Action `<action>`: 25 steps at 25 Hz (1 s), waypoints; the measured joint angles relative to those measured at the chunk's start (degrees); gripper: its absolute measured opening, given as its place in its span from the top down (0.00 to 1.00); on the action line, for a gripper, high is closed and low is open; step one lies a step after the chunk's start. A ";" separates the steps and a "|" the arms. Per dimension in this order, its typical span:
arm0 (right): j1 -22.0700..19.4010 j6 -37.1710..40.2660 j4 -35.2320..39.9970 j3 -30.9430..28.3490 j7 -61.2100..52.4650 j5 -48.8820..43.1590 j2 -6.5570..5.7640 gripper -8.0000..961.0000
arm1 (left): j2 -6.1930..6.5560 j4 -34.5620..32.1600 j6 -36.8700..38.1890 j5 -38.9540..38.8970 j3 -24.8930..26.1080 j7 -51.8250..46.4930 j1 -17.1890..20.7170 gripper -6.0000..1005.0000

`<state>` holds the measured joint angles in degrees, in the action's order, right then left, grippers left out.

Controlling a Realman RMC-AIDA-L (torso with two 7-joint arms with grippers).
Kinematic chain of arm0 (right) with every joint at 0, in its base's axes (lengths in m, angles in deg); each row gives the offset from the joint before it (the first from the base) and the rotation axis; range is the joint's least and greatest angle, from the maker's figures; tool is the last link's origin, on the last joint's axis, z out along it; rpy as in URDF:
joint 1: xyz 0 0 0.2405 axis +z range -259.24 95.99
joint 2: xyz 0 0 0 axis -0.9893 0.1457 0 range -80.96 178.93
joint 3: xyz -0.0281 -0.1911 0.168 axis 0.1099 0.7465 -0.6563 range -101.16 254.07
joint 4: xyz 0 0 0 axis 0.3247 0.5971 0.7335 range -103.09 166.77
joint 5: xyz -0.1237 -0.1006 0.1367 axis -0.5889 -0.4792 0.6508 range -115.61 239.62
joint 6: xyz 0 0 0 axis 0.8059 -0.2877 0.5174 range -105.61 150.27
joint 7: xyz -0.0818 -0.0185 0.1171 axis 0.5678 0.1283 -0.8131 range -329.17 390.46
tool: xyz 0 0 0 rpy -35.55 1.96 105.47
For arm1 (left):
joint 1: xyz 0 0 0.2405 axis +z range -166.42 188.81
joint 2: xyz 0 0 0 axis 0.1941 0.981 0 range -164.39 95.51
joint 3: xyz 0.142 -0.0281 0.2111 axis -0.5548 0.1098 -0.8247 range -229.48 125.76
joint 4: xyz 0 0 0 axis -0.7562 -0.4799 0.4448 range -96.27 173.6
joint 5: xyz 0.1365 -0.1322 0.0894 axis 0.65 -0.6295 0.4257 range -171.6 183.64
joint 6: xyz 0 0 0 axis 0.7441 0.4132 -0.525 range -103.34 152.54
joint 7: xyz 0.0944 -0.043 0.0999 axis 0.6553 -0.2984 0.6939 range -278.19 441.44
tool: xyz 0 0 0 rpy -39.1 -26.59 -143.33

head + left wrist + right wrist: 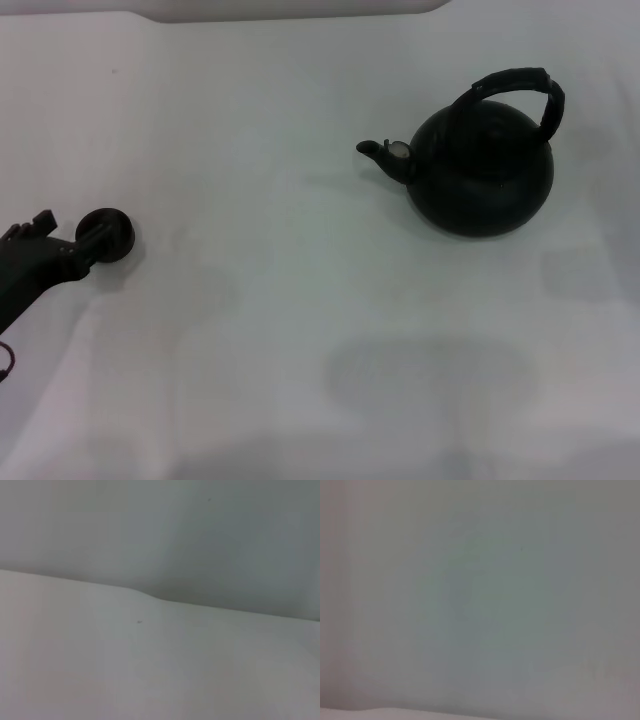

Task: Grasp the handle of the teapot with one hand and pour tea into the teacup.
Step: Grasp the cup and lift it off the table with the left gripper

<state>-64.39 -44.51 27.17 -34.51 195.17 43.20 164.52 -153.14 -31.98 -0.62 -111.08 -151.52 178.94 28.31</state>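
The teapot [482,172] stands upright at the far right of the white table, its short spout with the pale cap [398,151] pointing left. Its black arched handle [515,88] rises over the lid with nothing touching it. The tiny dark teacup [108,229] sits at the left of the table. My left gripper [88,243] reaches in from the left edge and its tip overlaps the teacup's near side; it is open and does not grip the cup. My right gripper is out of view. Both wrist views show only pale surface.
The white cloth-covered table [300,300] stretches between the teacup and the teapot. A pale back edge [290,8] runs along the far side. The left wrist view shows a soft fold line [150,596] in the white surface.
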 joint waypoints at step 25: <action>-0.01 -0.28 -0.26 -0.01 0.16 -0.01 -0.13 0.12 | 0.15 2.66 0.09 6.85 -0.12 -8.85 -3.57 0.12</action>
<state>-64.40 -44.79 26.91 -34.52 195.33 43.20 164.38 -152.99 -29.32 -0.53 -104.23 -151.64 170.09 24.74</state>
